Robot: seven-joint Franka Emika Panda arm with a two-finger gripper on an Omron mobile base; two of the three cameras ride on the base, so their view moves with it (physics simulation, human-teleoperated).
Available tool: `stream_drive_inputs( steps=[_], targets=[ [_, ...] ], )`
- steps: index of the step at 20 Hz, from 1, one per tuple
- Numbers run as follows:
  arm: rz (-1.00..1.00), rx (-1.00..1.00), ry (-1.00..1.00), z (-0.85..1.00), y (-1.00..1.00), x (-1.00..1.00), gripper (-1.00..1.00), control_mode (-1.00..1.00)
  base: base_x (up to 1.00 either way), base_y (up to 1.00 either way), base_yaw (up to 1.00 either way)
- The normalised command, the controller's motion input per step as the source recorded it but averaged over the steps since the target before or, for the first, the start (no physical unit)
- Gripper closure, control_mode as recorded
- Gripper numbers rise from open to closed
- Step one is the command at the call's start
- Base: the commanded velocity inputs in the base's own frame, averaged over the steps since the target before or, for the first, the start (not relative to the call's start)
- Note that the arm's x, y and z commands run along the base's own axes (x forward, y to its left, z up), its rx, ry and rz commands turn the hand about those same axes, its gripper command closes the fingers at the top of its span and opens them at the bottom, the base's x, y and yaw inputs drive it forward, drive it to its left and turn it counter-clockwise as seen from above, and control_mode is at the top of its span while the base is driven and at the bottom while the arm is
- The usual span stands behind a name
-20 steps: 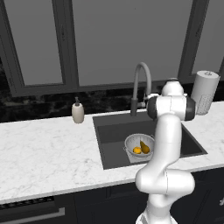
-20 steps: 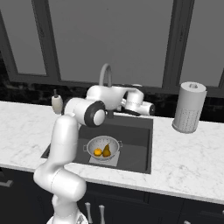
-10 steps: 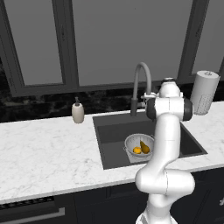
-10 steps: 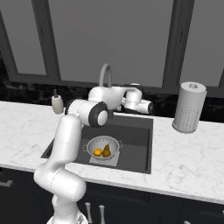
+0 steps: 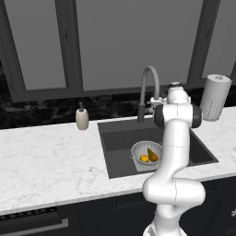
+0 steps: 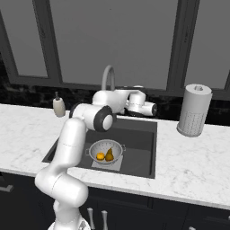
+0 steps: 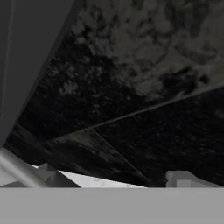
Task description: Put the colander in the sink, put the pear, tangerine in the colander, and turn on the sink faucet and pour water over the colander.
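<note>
The robot's own white arm is blocking the gripper (image 6: 154,109), jaws spreading wide and empty; the tall grey gooseneck faucet (image 6: 108,77) beside it is standing half-hidden.

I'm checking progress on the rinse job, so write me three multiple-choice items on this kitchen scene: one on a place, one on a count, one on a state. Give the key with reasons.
1. Where is the colander?
A. On the counter by the soap bottle
B. In the sink
C. Beside the paper-towel roll

2. How many fruits lie in the colander?
A. One
B. Two
C. Four

3. What is the state of the sink faucet?
A. Running a stream into the colander
B. Lying detached in the basin
C. Upright, no water visible

Key:
1 B, the colander stands on the basin floor.
2 B, the tangerine and the pear lie side by side inside it.
3 C, no stream falls from the spout; the claw is near its base.
</note>
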Motion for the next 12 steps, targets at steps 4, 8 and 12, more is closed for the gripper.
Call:
stream_drive_inputs(
  steps=[4, 8, 12],
  targets=[
    [-0.02, 0.00, 0.00, -0.05, 0.08, 0.01, 1.00, -1.00, 0.00, 0.00, 0.00],
    [-0.10, 0.00, 0.00, 0.00, -0.03, 0.00, 1.00, -1.00, 0.00, 0.00, 0.00],
    [-0.18, 0.00, 0.00, 0.00, -0.26, 0.00, 1.00, -1.00, 0.00, 0.00, 0.00]
  ],
)
